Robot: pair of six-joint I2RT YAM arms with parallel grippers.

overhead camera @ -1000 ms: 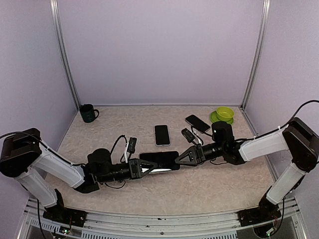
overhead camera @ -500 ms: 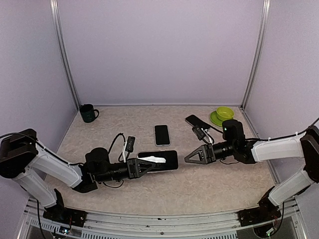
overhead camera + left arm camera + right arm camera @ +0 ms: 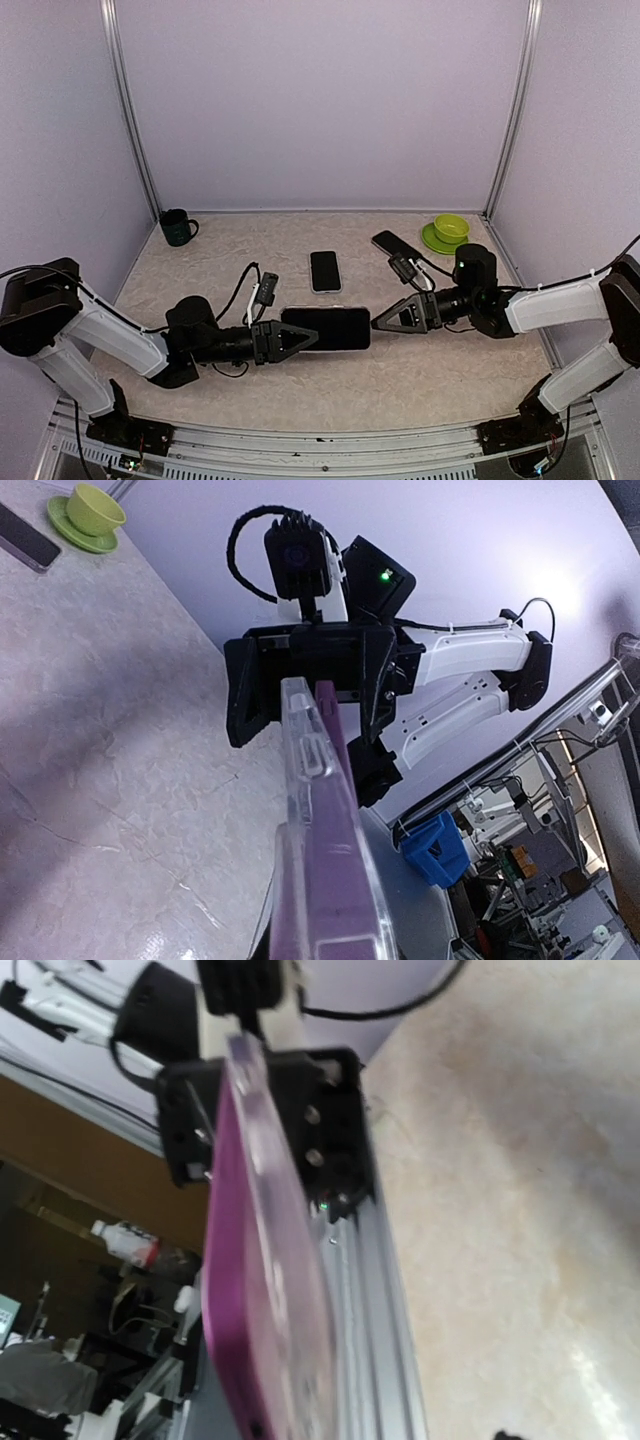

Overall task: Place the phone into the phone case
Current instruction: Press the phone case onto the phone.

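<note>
Steadiness first; with left gripper (image 3: 294, 337) clamped on phone case (image 3: 303, 780), bring open right gripper (image 3: 382, 322) squarely onto free end; seat phone (image 3: 330, 327) flush

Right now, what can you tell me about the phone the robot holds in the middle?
The phone is a long, flat slab, dark and shiny from above. Edge-on from the wrists it looks purple with a clear plastic shell along it. It lies level, long-ways between the arms, over the table. The left fingers pinch its left end. The right fingers stand open at its other end; I cannot tell if they touch it.
</note>
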